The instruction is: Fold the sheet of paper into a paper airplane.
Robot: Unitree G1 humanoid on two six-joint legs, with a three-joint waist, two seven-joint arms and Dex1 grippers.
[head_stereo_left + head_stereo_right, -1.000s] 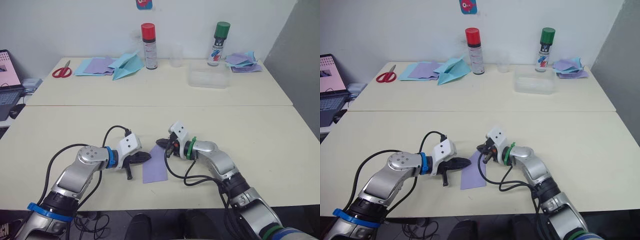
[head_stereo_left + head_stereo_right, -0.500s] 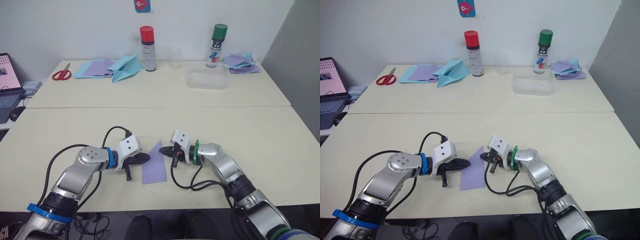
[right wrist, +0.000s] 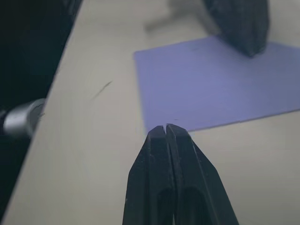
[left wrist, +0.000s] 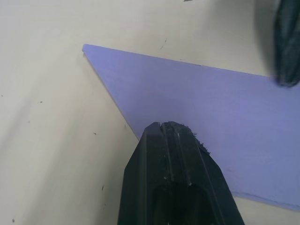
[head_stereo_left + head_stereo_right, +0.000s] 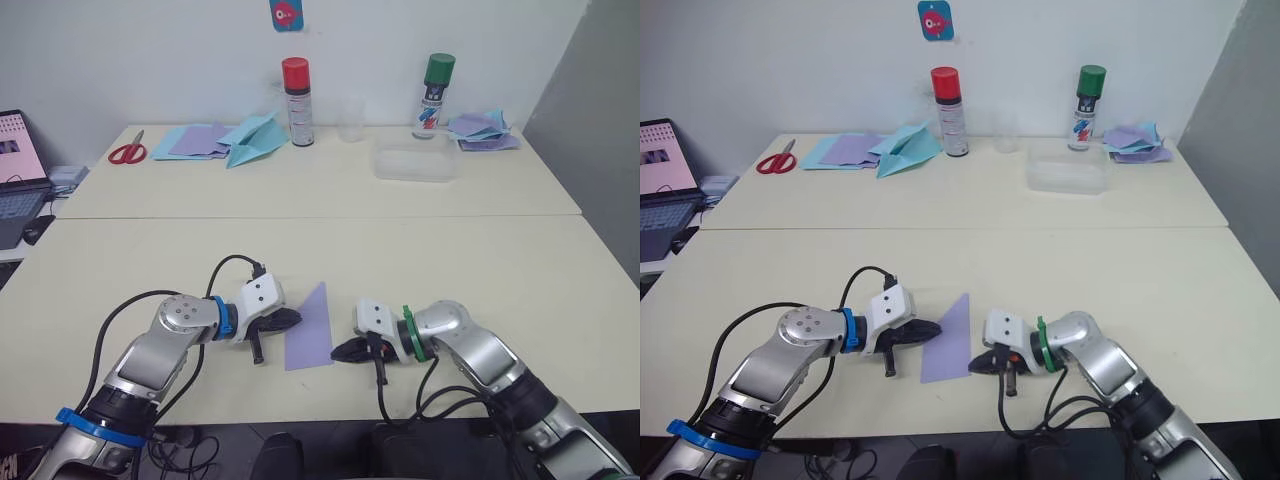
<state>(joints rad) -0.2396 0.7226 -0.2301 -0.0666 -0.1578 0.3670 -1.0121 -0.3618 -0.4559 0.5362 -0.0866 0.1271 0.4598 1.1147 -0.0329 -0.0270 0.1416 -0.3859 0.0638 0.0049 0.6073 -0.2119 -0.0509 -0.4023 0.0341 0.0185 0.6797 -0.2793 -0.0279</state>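
I see the sheet of paper (image 5: 310,331) lying flat near the table's (image 5: 560,300) front edge, its point aimed away from me, long axis front-to-back. My left gripper (image 5: 284,319), clenched, presses its left edge. My right gripper (image 5: 343,350), also clenched, sits just beside the near right corner.
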